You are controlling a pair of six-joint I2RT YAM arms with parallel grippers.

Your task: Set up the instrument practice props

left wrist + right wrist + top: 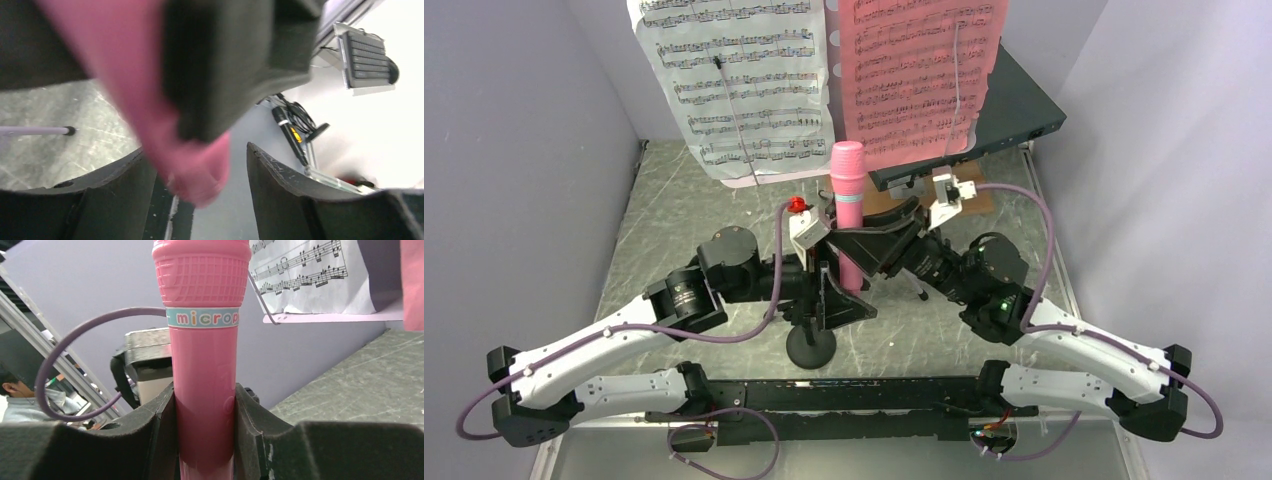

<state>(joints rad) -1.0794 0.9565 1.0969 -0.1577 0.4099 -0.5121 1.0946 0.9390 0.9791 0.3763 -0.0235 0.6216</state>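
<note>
**A:** Why is the pink microphone (pixel 202 365) upright above the bench (pixel 674 200)?

**B:** The right gripper (pixel 205 410) is clamped on its body, head up, so the tail points down at the small black mic stand (pixel 811 348) just below. I judge it is being lined up for seating.

**A:** And the left gripper (pixel 197 150)?

**B:** Its fingers stand apart on either side of the microphone's lower end, not closed on it. It is probably there to guide or steady.

**A:** What is holding what?

**B:** The lavender music-stand desk (pixel 330 317) carries the white sheet (pixel 734 80) and the pink sheet (pixel 914 70) on its ledge. The mic stand's holder is hidden by the arms, so I can't tell whether the microphone sits in it.
</note>
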